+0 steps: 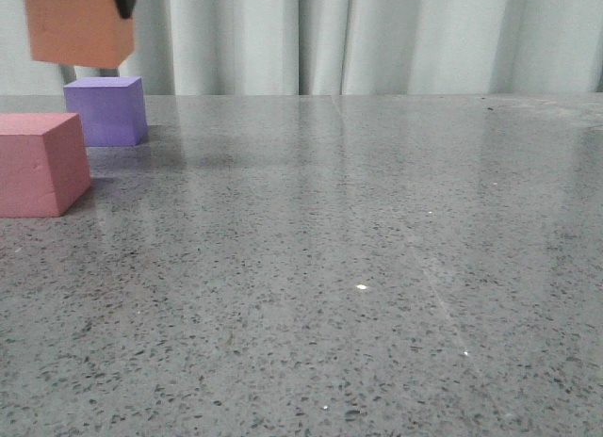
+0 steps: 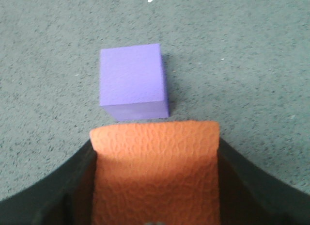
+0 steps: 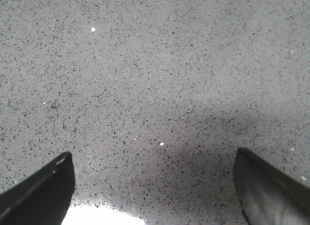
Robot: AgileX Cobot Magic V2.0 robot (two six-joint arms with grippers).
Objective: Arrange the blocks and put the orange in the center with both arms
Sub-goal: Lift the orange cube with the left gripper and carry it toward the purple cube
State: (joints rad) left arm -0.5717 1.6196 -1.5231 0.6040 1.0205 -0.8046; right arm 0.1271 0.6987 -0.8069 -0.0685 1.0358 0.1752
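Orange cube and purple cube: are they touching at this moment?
Apart. The front view shows the orange cube held up by the left gripper, with curtain visible between its underside and the purple cube on the table.

Open speckled table (image 1: 377, 267) across centre and right, purple cube (image 1: 106, 110) and pink-red cube (image 1: 38, 164) crowding the far-left and left edge, narrow gap between them, orange cube (image 1: 80, 24) hanging above the purple one

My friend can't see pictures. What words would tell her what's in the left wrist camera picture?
The left tool grips an orange cube between its two dark fingers, held above a grey speckled table. A purple cube sits on the table just beyond the orange one.
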